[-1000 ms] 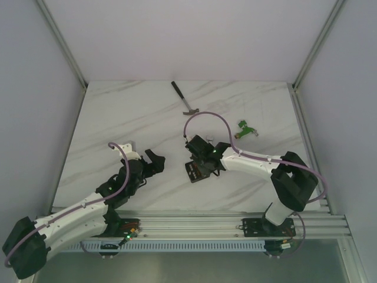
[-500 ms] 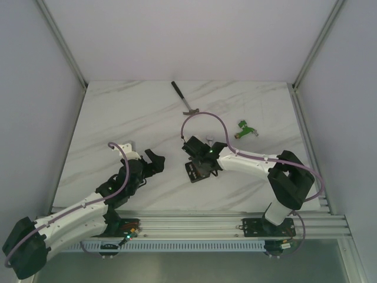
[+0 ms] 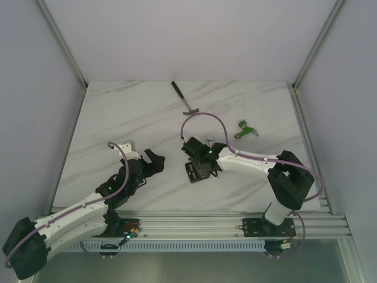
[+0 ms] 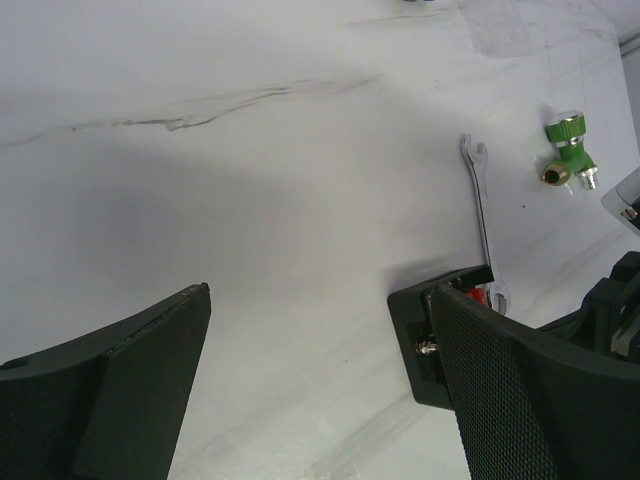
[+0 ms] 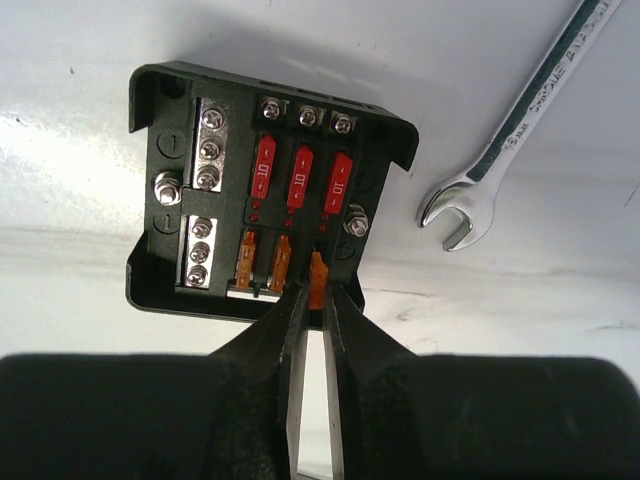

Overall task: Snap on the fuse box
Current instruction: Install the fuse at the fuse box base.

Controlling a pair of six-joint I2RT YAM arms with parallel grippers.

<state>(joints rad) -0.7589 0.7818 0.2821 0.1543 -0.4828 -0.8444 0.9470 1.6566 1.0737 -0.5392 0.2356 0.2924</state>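
Fuse box (image 5: pixel 265 190): black, squarish, open on top and lying flat on the white marble table (image 5: pixel 80 40). Upper row holds three red fuses marked 10, lower row three orange ones. A silver screw strip runs down its left side, and three small screws sit along the top edge. From overhead the box (image 3: pixel 194 172) is mid-table toward the near side, between my two arms. A wrench (image 5: pixel 520 120) lies just beside its right edge, not touching.

My right arm reaches left from its base, elbow bent, wrist tipped down over the box. My right pincer (image 5: pixel 312 295) is nearly closed, its tips pinching the lower end of the third orange fuse (image 5: pixel 318 272) in the bottom row.

My left arm stretches diagonally from the near-left corner. My left pincer (image 4: pixel 318 295) is spread wide with nothing between the fingers, low over bare marble. It sits left of the box (image 4: pixel 425 335), apart from it. A green connector (image 4: pixel 567 150) lies beyond the wrench (image 4: pixel 480 215).
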